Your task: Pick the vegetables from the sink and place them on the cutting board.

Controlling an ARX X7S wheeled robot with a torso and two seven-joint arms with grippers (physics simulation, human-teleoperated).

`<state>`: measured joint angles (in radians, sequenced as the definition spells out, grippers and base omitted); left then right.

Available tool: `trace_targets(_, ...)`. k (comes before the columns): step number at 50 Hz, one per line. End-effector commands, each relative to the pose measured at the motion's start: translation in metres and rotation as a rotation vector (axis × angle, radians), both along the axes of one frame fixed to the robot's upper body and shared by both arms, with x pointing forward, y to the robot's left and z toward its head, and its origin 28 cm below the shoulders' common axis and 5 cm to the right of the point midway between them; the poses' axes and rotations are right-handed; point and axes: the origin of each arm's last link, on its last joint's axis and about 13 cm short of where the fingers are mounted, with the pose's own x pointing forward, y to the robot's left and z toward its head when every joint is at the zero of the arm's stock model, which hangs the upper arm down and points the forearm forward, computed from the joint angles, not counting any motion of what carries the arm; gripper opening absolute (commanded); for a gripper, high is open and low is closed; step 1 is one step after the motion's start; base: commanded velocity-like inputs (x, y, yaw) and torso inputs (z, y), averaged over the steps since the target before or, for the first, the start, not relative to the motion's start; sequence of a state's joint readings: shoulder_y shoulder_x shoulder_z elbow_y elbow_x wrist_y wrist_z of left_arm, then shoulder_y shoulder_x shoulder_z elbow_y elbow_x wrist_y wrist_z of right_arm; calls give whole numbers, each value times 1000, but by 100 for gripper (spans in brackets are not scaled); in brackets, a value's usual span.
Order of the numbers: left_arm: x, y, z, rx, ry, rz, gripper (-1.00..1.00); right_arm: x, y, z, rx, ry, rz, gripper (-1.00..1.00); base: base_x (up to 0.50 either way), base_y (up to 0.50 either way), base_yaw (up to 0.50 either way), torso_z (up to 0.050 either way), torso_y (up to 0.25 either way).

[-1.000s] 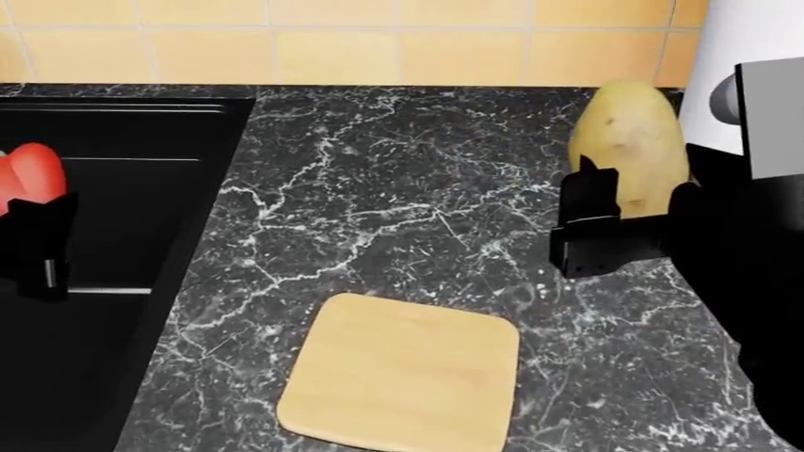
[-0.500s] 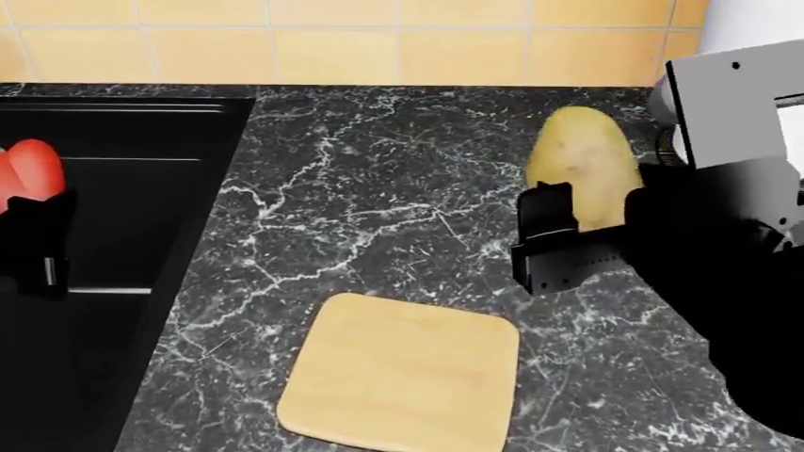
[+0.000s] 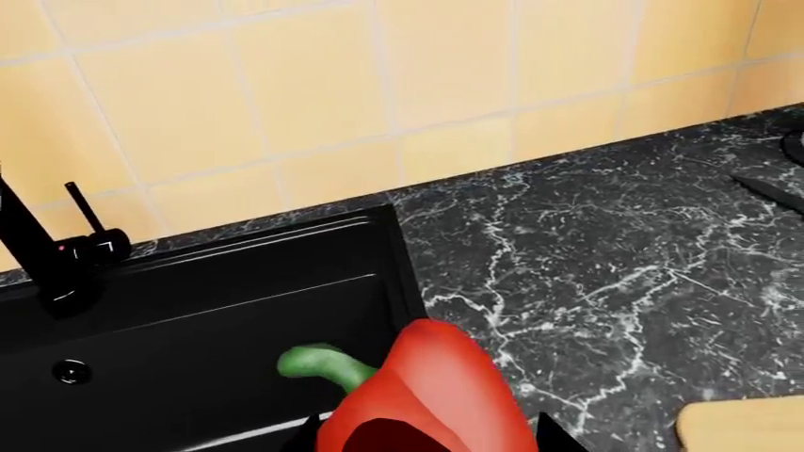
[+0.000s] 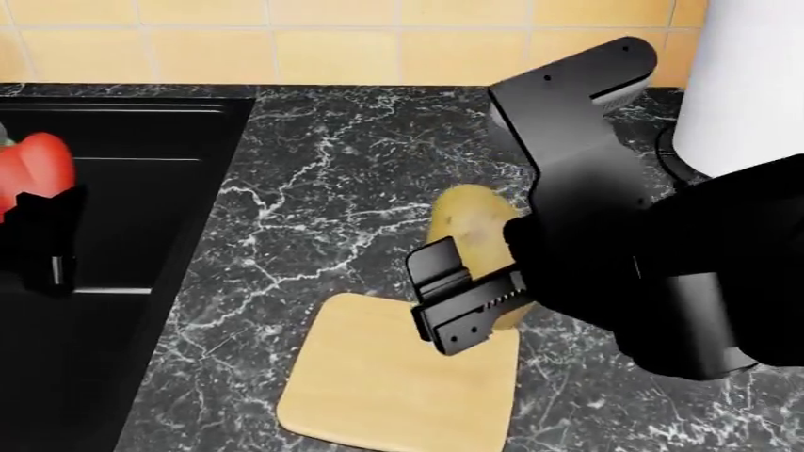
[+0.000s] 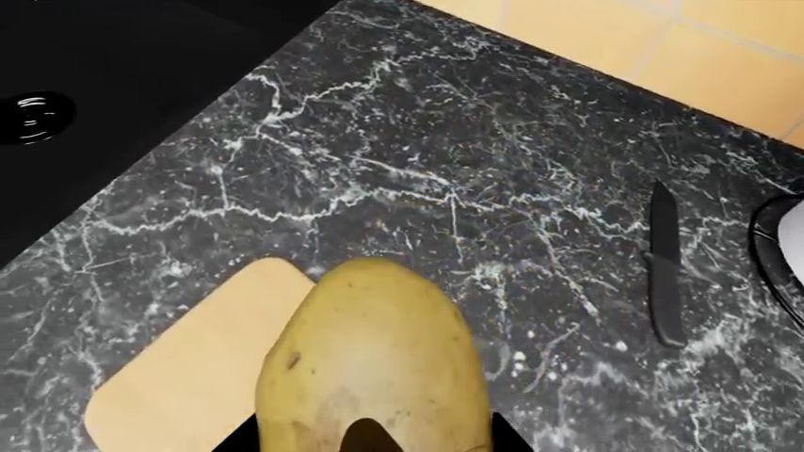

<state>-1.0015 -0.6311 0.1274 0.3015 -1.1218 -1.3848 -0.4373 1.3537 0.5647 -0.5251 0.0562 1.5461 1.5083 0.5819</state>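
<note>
I am holding the speckled tan potato (image 4: pixel 472 231) clamped in my right end effector (image 4: pixel 484 292), now swinging inward over the cutting board (image 4: pixel 377 395); my left end effector (image 4: pixel 44 240) keeps gripping the red pepper (image 4: pixel 32 169) above the sink (image 4: pixel 138 141).

potato (image 4: pixel 472 221) above cutting board (image 4: pixel 377 395); sink (image 4: pixel 126 188) left

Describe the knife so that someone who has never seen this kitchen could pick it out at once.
Start at the black marble countertop that runs below the yellow tiled wall. In the right wrist view, look past the potato held over the cutting board, toward the white round object at the edge of the picture. The knife lies flat on the counter beside it: slim, all dark, the only long thin thing there.
</note>
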Motion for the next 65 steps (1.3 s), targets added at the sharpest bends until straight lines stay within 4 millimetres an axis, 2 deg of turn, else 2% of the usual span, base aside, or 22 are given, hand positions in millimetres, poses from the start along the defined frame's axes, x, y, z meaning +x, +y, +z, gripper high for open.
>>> trace_targets(1, 2, -3, 2, -17, -9, -8, -100, 6, 15, -2, -47, 81, 46, -100, 0, 0, 0, 0, 0)
trace_targets(11, 1, -1, 0, -25, -5, -4, -100, 9, 18, -11, -48, 130, 41, -100, 0, 0, 0, 2, 0)
trace_targets(17, -1, 4, -2, -26, 3, 0, -100, 14, 19, -22, -42, 151, 42, -100, 0, 0, 0, 0, 0)
trace_targets(21, 4, -2, -1, -24, -2, -4, -100, 19, 20, -29, -42, 162, 40, -100, 0, 0, 0, 0, 0)
trace_targets(28, 3, 2, -4, -32, 7, 1, -100, 18, 23, -42, -42, 201, 54, -100, 0, 0, 0, 0, 0)
trace_targets(46, 1, 1, -7, -35, 15, -3, -100, 19, 22, -53, -46, 213, 52, -100, 0, 0, 0, 0, 1)
trace_targets(47, 1, 1, -6, -35, 14, -3, -100, 18, 23, -52, -44, 215, 55, 100, 0, 0, 0, 0, 0)
trace_targets(59, 4, -3, -7, -37, 13, -13, -100, 18, 22, -43, -33, 186, 62, 100, 0, 0, 0, 0, 0)
trace_targets(65, 3, -4, -5, -37, 11, -24, -100, 18, 20, -25, -3, 119, 58, 100, 0, 0, 0, 0, 0)
